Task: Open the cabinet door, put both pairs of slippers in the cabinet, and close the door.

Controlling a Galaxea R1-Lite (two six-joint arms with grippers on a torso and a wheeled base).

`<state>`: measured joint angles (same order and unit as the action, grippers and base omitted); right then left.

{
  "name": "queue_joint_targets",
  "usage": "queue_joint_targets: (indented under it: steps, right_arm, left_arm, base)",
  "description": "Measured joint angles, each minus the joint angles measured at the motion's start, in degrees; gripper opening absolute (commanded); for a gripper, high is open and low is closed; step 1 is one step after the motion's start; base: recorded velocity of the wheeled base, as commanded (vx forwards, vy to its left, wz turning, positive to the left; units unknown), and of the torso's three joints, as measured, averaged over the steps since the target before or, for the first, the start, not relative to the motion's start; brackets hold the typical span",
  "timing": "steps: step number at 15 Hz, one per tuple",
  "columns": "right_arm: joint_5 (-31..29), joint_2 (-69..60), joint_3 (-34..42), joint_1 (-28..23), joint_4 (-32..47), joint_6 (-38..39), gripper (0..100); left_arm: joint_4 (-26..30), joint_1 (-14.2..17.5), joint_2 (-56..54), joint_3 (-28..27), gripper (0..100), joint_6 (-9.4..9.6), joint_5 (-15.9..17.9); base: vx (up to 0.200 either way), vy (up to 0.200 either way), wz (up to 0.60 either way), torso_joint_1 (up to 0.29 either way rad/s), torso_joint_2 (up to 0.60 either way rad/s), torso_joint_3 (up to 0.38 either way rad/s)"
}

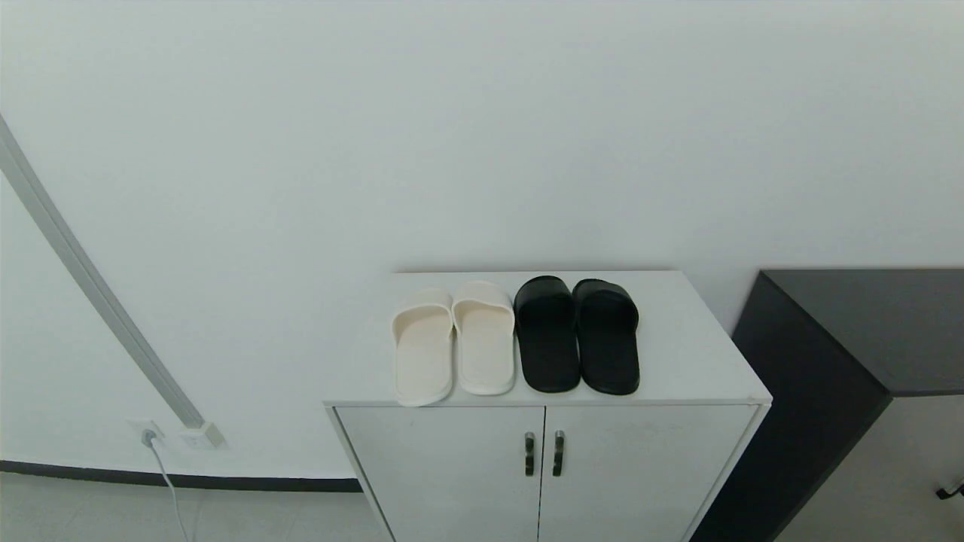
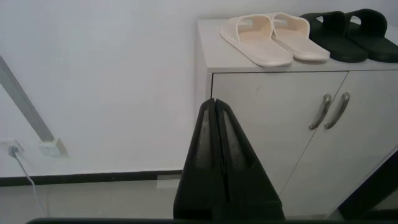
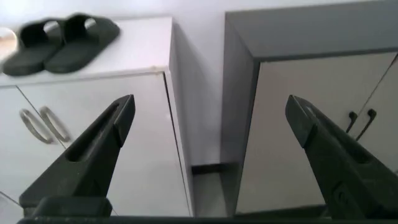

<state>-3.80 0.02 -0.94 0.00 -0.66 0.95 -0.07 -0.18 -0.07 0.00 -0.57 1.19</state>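
Slippers first: you have two pairs lying side by side on top of the white cabinet [image 1: 700,354]. The cream pair [image 1: 482,354] is on the robot's left and the black pair [image 1: 547,342] on its right. The inner cream slipper touches the inner black one. All four point their toes at the wall, with their heels near the front edge of the top. The outer cream slipper's heel reaches that edge. Below them both cabinet doors are shut, and the two dark handles [image 1: 529,453] stand upright just beside each other, one on each side of the seam between the doors.

Your left pincer [image 2: 214,109] has its fingers pressed together with nothing held. In the left wrist view it points toward the cabinet's front corner on the robot's left and is not touching it. Your right pincer [image 3: 210,104] is spread wide with nothing between its fingers. In the right wrist view it faces the narrow gap between the white cabinet and the dark cabinet [image 1: 828,376], which stands just beside it on the robot's right.

Well to the left of the white cabinet, a grey strip [image 1: 75,263] slants down the wall to a wall socket [image 1: 147,434]. A white cable [image 1: 169,482] is plugged into another socket just to the left of it.
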Motion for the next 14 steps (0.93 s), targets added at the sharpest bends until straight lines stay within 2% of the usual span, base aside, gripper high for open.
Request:
queue_joint_targets:
  steps: [2, 4, 5, 7, 10, 12, 14]
  right_arm:
    - [0.8, 1.76, -5.84, 0.13, 2.29, 1.48, 100]
    - [3.56, 5.24, -14.15, 0.3, 5.85, 1.45, 100]
    - [5.28, 7.19, -15.98, 0.35, 7.08, 1.07, 100]
    - [9.72, 13.06, -15.15, 0.46, 8.81, 0.52, 100]
    - [13.3, 25.51, -16.73, 1.56, 6.9, 0.63, 100]
    - [11.82, 34.95, -20.66, 5.71, 4.0, 2.22, 100]
    - [3.8, 43.67, -25.65, 16.94, 1.58, 5.45, 100]
  left_arm:
    - [0.0, 0.0, 0.0, -0.02, 0, 0.09, -0.02]
    - [0.0, 0.0, 0.0, -0.02, 0, 0.09, -0.05]
    - [0.0, 0.0, 0.0, 0.0, 0, 0.13, 0.0]
    - [0.0, 0.0, 0.0, 0.0, 0, 0.15, 0.04]
    - [0.05, 0.0, 0.0, 0.0, 0, 0.57, 0.11]
    - [0.02, 0.0, 0.0, 0.0, 0, 0.6, 0.04]
    - [0.05, 0.0, 0.0, 0.0, 0, 0.98, 0.04]
  base:
    - [0.0, 0.0, 0.0, 0.0, 0.0, 0.0]
    - [0.0, 0.0, 0.0, 0.0, 0.0, 0.0]
    - [0.0, 0.0, 0.0, 0.0, 0.0, 0.0]
    - [0.0, 0.0, 0.0, 0.0, 0.0, 0.0]
    - [0.0, 0.0, 0.0, 0.0, 0.0, 0.0]
    - [0.0, 0.0, 0.0, 0.0, 0.0, 0.0]
    - [0.0, 0.0, 0.0, 0.0, 0.0, 0.0]
